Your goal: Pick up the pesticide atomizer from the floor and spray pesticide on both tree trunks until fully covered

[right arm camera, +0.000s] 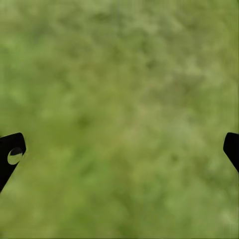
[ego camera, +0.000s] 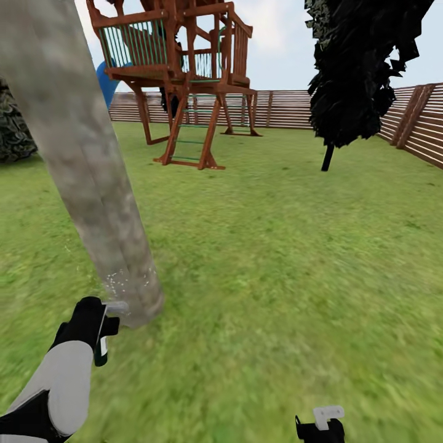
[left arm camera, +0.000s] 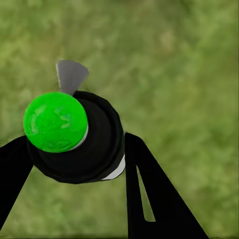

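Left arm forward and low in the head view; left gripper (ego camera: 101,329) clenched on the pesticide atomizer (left arm camera: 79,137), seen in the left wrist view as a round black body with a green cap, pinched between the two black fingers (left arm camera: 154,199); grey nozzle tip pointing away from the wrist.

Tree trunk (ego camera: 80,166) stands just ahead of the left jaws, leaning up and to the left across the head view; its long axis runs from the base near the gripper upward; nozzle appears to sit almost at the trunk's foot, though contact is hard to judge.

Fine whitish specks of pesticide (ego camera: 114,284) on the lowest part of the trunk only; upper bark looks bare; judged: coverage just begun, next sweep must travel up along the trunk.

Right gripper (ego camera: 320,424) low, well apart from the trunk; jaws spread wide over grass (right arm camera: 119,119), holding nothing; left arm is clearly the nearer.
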`<state>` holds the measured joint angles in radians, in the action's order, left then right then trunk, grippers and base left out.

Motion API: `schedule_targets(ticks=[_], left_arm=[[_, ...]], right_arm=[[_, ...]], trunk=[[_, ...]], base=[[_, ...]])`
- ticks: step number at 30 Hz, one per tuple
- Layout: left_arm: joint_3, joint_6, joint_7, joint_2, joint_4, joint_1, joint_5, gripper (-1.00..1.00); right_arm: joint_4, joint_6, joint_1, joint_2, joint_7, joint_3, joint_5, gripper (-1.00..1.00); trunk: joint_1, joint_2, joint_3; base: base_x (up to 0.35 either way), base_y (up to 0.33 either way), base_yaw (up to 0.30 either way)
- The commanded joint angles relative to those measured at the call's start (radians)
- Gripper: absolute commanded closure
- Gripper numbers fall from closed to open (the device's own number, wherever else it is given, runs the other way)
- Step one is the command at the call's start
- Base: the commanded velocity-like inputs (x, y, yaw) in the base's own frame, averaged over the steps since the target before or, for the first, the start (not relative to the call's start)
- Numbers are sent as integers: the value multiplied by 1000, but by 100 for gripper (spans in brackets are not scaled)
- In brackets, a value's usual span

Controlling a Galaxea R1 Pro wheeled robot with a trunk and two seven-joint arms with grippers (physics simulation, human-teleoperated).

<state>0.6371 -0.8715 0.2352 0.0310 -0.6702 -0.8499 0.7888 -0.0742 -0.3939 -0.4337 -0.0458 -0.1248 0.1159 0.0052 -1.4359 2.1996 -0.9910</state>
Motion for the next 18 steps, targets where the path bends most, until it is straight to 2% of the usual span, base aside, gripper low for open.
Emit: schedule_targets(ticks=[1,4,7,8,18], left_arm=[[4,0,9,-3,-1,0,10,100],[8,8,9,-29,4,5,3,100],[15,97,7,-34,9,46,3,100],[15,107,8,-35,10,52,3,100],[18,112,12,-36,11,58,-29,100]], right_arm=[[1,-1,0,0,-7,8,1,-100],[0,-1,0,0,-6,8,0,-100],[0,-1,0,0,-6,8,1,-100],[1,-1,0,0,-7,8,1,-100],[-1,-1,0,0,-7,8,0,-100]], trunk=[[0,0,-1],[0,0,-1],[0,0,-1],[0,0,-1],[0,0,-1]], base=[[1,-3,275],[36,-51,142],[141,-202,17],[176,-230,2],[93,-270,20]])
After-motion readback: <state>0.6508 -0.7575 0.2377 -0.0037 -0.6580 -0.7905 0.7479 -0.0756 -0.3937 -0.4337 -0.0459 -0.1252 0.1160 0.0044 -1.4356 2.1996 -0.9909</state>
